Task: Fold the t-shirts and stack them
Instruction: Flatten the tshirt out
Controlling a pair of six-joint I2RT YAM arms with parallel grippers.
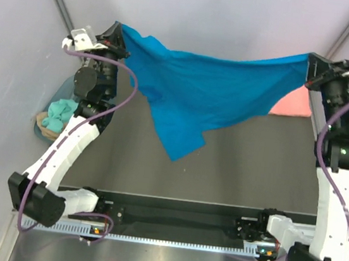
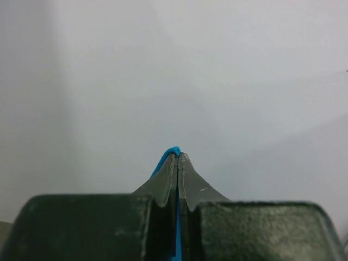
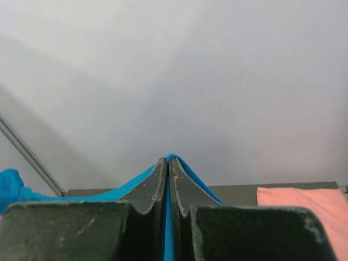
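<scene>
Grippers both clamped on cloth. Left gripper [image 2: 178,159]: pressed together on an edge of the blue t-shirt [image 1: 211,90], with a sliver of blue peeking over the tips and down the seam between the fingers. Raised high at the far left, close to the grey wall [image 1: 12,53]. Right gripper [image 3: 168,162]: likewise pinched tight on the same shirt, with blue cloth running down between the fingers and spilling off to either side. Raised at the far right, about level with its partner.

Between the two: blue t-shirt stretched in a sagging line, top edge dipping in the middle, body hanging below. Longest flap drooping left of centre, ending in a point over the dark surface [image 1: 252,172]. Cannot tell from above whether that point touches it.

Farther out: pink t-shirt [image 1: 292,105] lying flat on the surface at the far right, just beside the right gripper in the top view, partly hidden by the blue cloth. Plastic tub [image 1: 42,128] off the left edge of the surface, beside the left arm, with bunched teal cloth [image 1: 60,113] inside. Purple cables [image 1: 133,90] looping along both arms.
</scene>
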